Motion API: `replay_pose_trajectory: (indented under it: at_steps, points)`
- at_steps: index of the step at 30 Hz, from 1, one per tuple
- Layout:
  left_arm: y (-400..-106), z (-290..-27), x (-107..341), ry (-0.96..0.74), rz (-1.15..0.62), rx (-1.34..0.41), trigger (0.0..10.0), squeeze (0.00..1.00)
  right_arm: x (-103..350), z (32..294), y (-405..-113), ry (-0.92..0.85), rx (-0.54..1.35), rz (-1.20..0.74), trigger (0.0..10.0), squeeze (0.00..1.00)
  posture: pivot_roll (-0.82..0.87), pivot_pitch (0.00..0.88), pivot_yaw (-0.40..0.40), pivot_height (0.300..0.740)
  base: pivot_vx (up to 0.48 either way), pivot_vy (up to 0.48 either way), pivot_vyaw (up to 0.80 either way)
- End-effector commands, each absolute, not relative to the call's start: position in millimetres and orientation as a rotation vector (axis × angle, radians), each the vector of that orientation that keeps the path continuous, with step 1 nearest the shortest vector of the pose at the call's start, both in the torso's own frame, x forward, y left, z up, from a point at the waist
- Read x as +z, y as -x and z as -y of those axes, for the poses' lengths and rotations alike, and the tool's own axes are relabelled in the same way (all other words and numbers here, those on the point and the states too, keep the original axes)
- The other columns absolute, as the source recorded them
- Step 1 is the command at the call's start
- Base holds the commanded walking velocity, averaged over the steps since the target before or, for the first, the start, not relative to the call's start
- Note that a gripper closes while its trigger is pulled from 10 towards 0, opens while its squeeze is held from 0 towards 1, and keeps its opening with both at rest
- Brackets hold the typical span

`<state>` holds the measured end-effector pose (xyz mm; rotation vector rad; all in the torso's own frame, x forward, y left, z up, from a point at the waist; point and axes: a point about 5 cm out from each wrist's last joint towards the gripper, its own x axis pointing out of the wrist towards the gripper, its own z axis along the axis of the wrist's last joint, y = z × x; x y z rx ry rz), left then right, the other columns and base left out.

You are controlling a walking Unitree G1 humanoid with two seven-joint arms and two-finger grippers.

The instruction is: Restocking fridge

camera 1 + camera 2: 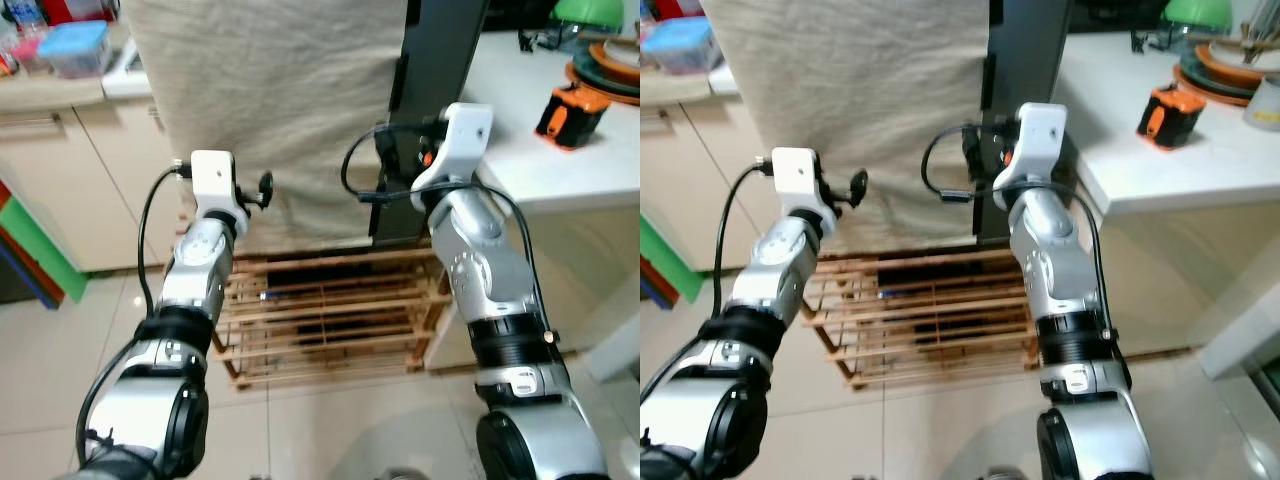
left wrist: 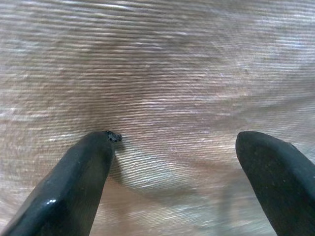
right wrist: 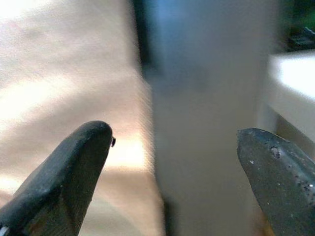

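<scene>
Found the left gripper (image 2: 174, 142) with its jaws spread wide and nothing between them, its black fingers (image 2: 88, 167) pointed straight at a beige woven cloth (image 2: 162, 59), very close to the weave; could not tell whether the tips touched it. Found the right gripper (image 3: 174, 137) likewise parted wide and holding nothing, aimed at the line where the cloth's edge met a tall dark upright unit (image 1: 430, 100), apparently the fridge, with its door shut. Noted both silver arms raised forward with the right gripper higher than the left, the left before the hanging cloth, the right just in front of the dark unit.

Saw the cloth draped down over something broad beside the dark unit, on the robot's left of it. Below the cloth's hem, made out a low slatted wooden rack (image 1: 320, 320) standing on the pale tiled floor (image 1: 330, 420).

To the right of the dark unit, noted a white table (image 1: 540, 150) carrying an orange and black device (image 1: 567, 115) and, near the far edge, a stack of coloured plates (image 1: 610, 65).

To the left, saw cream cabinets (image 1: 90, 180) with a blue-lidded plastic box (image 1: 75, 45) on the counter above.
</scene>
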<state>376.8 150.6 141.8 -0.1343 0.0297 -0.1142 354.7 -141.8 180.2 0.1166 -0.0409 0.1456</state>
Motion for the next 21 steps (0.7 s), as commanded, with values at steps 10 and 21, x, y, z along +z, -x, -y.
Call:
replay_pose_trajectory:
  at_steps: [10,21]
  points:
    - [-368.5,-171.3,131.9,0.14,-0.065,-0.044,10.0,0.0,168.5,152.9,-350.4,-0.105,0.1,0.006,10.0,0.0,-0.26,0.007,0.034,0.74,0.0,0.0,0.0]
    - [-368.5,-171.3,131.9,0.14,-0.065,-0.044,10.0,0.0,168.5,152.9,-350.4,-0.105,0.1,0.006,10.0,0.0,-0.26,0.007,0.034,0.74,0.0,0.0,0.0]
